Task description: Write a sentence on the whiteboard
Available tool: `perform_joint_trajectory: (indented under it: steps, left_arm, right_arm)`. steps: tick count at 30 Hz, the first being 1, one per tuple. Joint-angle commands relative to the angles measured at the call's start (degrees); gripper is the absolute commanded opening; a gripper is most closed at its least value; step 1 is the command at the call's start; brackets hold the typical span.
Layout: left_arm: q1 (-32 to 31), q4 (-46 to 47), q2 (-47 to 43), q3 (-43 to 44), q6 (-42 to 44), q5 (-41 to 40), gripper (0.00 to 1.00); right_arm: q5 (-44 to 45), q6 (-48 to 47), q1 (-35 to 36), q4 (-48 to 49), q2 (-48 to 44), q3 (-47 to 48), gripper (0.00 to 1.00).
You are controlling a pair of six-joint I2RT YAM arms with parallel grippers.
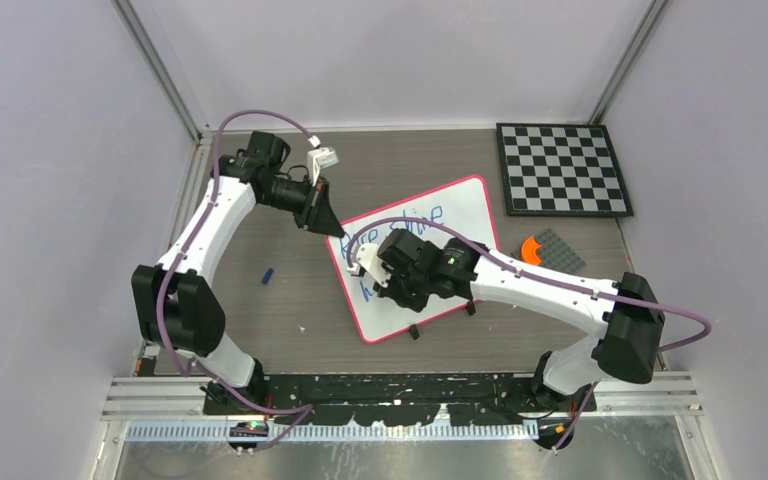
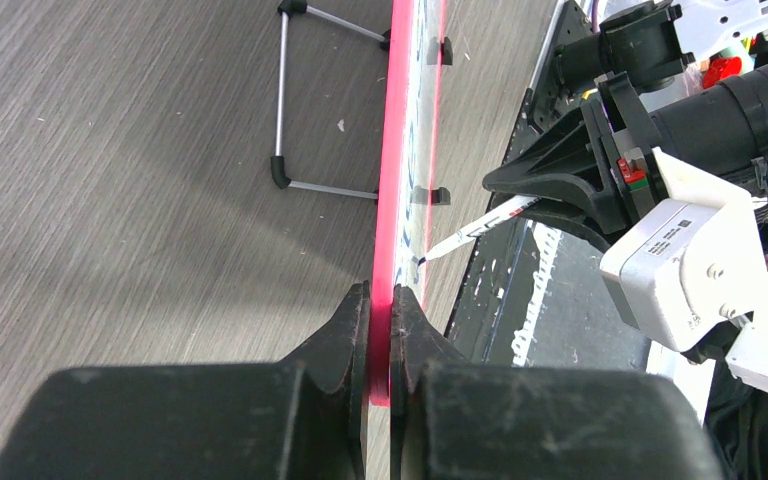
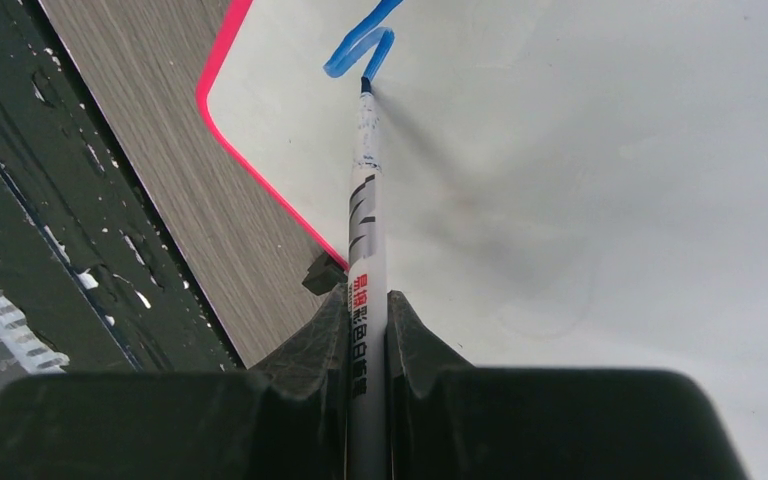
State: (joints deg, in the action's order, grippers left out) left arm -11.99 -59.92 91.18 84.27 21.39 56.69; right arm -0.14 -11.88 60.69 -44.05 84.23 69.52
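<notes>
The whiteboard (image 1: 460, 215) lies tilted on the table, white with a red-pink rim. Blue words of the sentence (image 1: 405, 226) show on its upper part; the second line is mostly hidden under my right arm. My left gripper (image 1: 338, 231) is shut on the board's rim at the left edge, with the red rim (image 2: 380, 310) pinched between the jaws. My right gripper (image 1: 385, 285) is shut on a white marker (image 3: 367, 200). The marker's tip touches the board (image 3: 580, 180) at the end of a blue stroke (image 3: 360, 40), near the board's lower left corner.
A black-and-white checkerboard (image 1: 563, 168) lies at the back right. An orange piece (image 1: 532, 248) and a grey plate (image 1: 563, 250) lie right of the board. A small blue cap (image 1: 269, 273) lies on the table to the left. A wire stand (image 2: 282, 100) shows beside the board.
</notes>
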Motion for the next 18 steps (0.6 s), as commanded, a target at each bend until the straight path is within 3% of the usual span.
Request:
perform_joint_trajectory:
  steps: [1,18]
  left_arm:
    - [-0.8,1.5,0.4,-0.5,0.9,-5.5,0.0]
    - [-0.8,1.6,0.1,-0.7,0.9,-5.5,0.0]
  right_arm:
    - [1.1,0.4,-0.1,0.5,-0.6,-0.2,0.0]
    - [-0.9,0.5,0.7,0.9,0.4,3.6,0.0]
